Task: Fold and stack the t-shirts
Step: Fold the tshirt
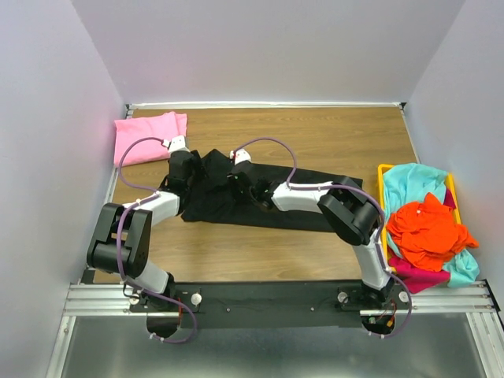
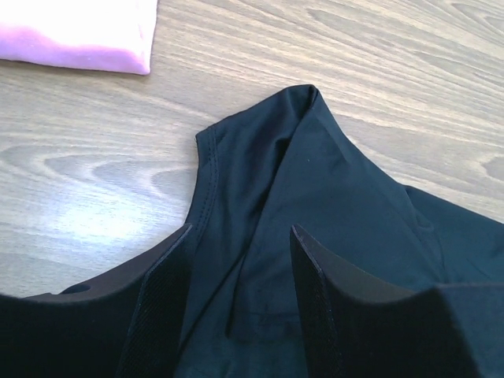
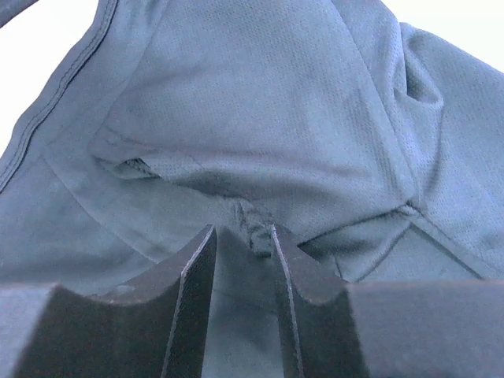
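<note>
**Container.** Yellow bin (image 1: 381, 189) at the right edge of the table, heaped above its rim with loose, unfolded shirts: teal t-shirt (image 1: 413, 183) underneath and spilling over the sides, orange t-shirt (image 1: 425, 228) crumpled on top, magenta t-shirt (image 1: 421, 277) showing at the near end.

**Surface and room.** Wood-grain table (image 1: 331, 134), closed in by plain pale walls (image 1: 268, 47) on three sides, with a metal rail (image 1: 94, 299) along the near edge. Pink t-shirt (image 1: 146, 134) lies folded in the far left corner. Black t-shirt (image 1: 213, 206) lies spread across the middle of the table, its right end close to the bin, its left part rumpled.

**Left arm.** Elbow bent back near the base, forearm reaching forward. Left gripper (image 1: 183, 164) is low over the left end of the black t-shirt; fingers stand apart, astride a raised fold, not pressing it.

**Right arm.** Reaches leftward across the black t-shirt. Right gripper (image 3: 242, 236) is down on the cloth near its middle; fingers are drawn narrow, closing around a small pucker of black fabric at their tips.
</note>
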